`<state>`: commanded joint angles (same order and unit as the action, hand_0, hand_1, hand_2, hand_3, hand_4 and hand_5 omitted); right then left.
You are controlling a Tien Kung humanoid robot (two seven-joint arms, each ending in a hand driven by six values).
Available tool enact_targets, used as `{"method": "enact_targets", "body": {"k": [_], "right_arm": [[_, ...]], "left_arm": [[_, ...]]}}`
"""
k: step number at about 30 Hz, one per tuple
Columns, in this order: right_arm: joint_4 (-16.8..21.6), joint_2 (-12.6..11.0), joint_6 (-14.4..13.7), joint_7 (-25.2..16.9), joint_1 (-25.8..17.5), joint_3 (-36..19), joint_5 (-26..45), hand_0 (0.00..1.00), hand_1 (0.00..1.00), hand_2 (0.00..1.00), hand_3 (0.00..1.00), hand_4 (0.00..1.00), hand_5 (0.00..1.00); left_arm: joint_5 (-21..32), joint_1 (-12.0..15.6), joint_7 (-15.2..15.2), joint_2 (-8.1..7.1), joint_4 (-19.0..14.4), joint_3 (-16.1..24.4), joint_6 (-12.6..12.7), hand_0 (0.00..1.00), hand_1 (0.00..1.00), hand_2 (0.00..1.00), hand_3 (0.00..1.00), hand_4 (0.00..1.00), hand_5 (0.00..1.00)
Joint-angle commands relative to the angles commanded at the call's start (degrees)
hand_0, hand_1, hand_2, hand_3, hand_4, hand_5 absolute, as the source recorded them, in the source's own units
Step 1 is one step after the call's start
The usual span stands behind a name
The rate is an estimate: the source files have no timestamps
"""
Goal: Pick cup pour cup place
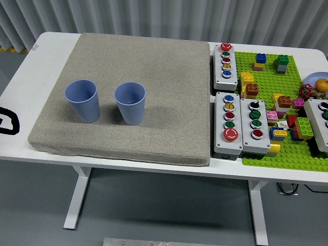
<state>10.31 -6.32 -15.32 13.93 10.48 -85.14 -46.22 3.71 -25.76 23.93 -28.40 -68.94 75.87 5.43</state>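
Left hand: out of the view; only a black curved piece (7, 121) shows at the picture's left edge, over the table left of the mat, and what it belongs to cannot be told.
Right hand: out of the view, so its fingers cannot be judged.
White table (51, 56): spans the whole width, bare along its left strip beside the mat.
Grey mat (154, 66): a thick square pad of coarse fabric on the left and middle of the table; the landmark for what follows.
Green baseplate (292, 148): right of the mat, beyond the button boxes, reaching toward the table's right edge, with many coloured building bricks (252, 89) scattered on it.
Lower button boxes (229, 123): two grey boxes side by side, just right of the mat's near right corner, each with a column of coloured buttons.
Upper button box (225, 63): a narrower grey box just right of the mat's far right part, behind the other two.
Left blue cup (82, 101): upright, mouth up, on the mat's left part toward its near edge.
Right blue cup (130, 103): upright on the mat just right of the first, near it but apart; nothing touches either cup.
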Motion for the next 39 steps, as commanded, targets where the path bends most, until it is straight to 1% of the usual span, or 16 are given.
{"method": "enact_targets", "body": {"k": [4,14,20,22,23,24,28,31,39], "right_arm": [[0.0,0.27,-0.19,0.54,0.42,-1.59,-1.08,0.709,0.646,0.611,0.58,0.002,0.134],[0.0,-0.08,-0.18,1.01,0.62,-4.14,-4.02,0.709,0.646,0.611,0.58,0.002,0.141],[0.0,0.05,-0.15,1.34,0.58,-4.45,-5.09,0.708,0.646,0.611,0.579,0.002,0.147],[0.0,0.04,-0.03,1.5,0.58,-4.76,-5.88,0.708,0.646,0.611,0.579,0.002,0.147],[0.0,0.02,0.01,1.54,0.6,-4.79,-6.07,0.707,0.646,0.61,0.58,0.002,0.203],[0.0,-0.1,0.11,1.74,0.79,-5.0,-7.08,0.707,0.646,0.61,0.58,0.002,0.203],[0.0,-0.51,0.66,2.14,0.97,-5.61,-9.38,0.707,0.646,0.61,0.58,0.002,0.203],[0.0,-0.59,0.94,2.43,1.03,-6.31,-11.05,0.706,0.646,0.61,0.58,0.002,0.209],[0.0,-0.66,1.21,2.57,0.71,-6.77,-12.54,0.707,0.646,0.61,0.58,0.002,0.211]], "left_arm": [[-1.17,0.8,-0.27,-0.25,-1.23,0.34,0.22,0.891,0.868,0.928,0.911,0.745,0.998],[-2.24,2.47,-0.49,-0.23,-1.66,2.46,0.61,0.891,0.867,0.928,0.912,0.746,0.998],[-3.21,3.33,-0.77,-0.36,-2.25,2.87,0.94,0.891,0.868,0.927,0.912,0.745,0.998],[-3.74,3.83,-0.85,-0.31,-2.52,3.64,1.11,0.891,0.868,0.927,0.912,0.745,0.998],[-3.88,3.99,-0.86,-0.3,-2.59,3.89,1.16,0.892,0.867,0.926,0.91,0.745,0.998],[-4.16,4.64,-0.9,-0.42,-2.91,4.64,1.24,0.892,0.867,0.926,0.91,0.745,0.998],[-4.73,5.72,-1.0,-0.56,-3.63,5.8,1.49,0.892,0.867,0.926,0.91,0.745,0.998],[-5.16,6.0,-1.09,-0.53,-4.22,6.09,1.59,0.891,0.867,0.927,0.913,0.746,0.998],[-5.55,6.78,-1.16,-0.3,-4.81,6.26,1.65,0.892,0.868,0.928,0.914,0.764,0.998]]}}
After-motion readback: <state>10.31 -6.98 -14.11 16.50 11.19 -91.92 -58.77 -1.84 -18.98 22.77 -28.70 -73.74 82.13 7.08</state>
